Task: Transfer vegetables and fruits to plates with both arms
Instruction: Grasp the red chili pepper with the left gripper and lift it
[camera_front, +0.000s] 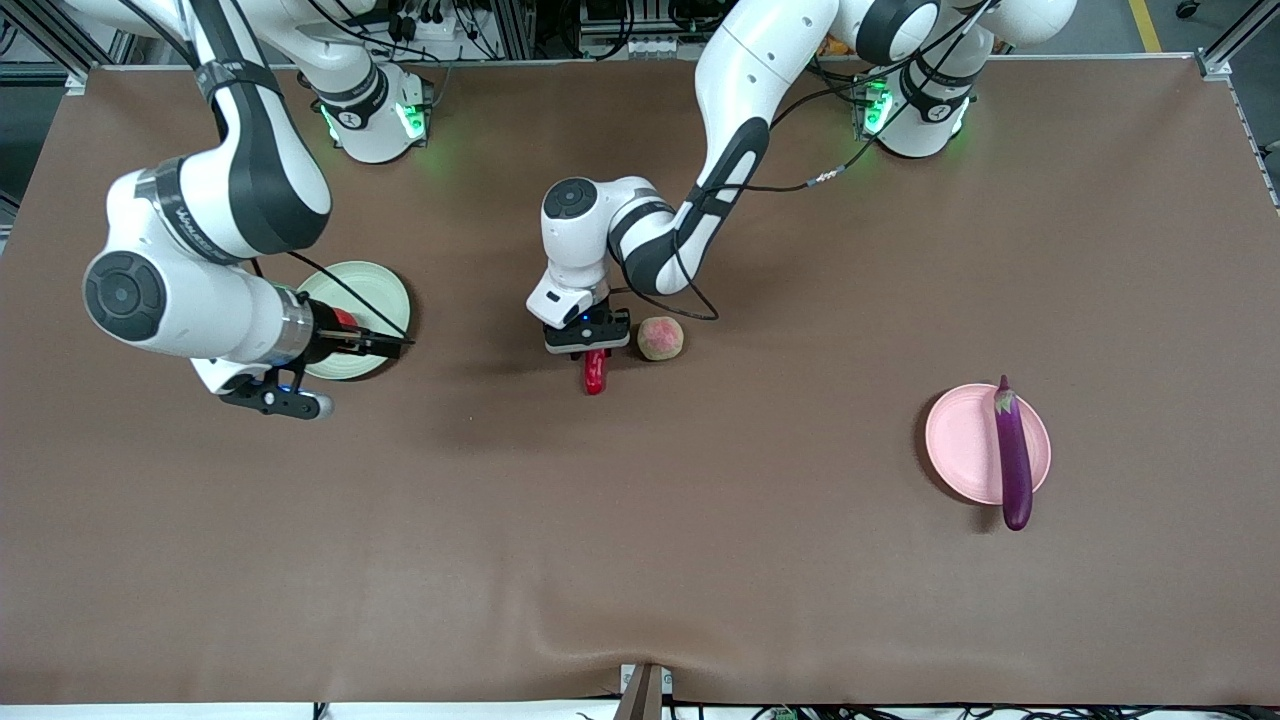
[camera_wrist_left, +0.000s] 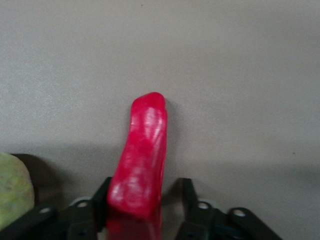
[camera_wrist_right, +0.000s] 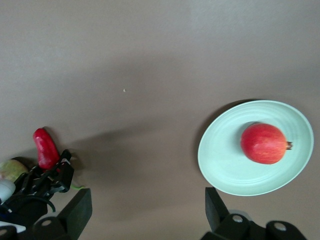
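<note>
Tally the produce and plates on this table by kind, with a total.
Vegetables: 2, the purple eggplant across the pink plate and the red chili pepper between the left gripper's fingers.
Fruits: 2, the red pomegranate on the green plate and the yellowish fruit beside the chili.
Plates: 2.
Total: 6.
</note>
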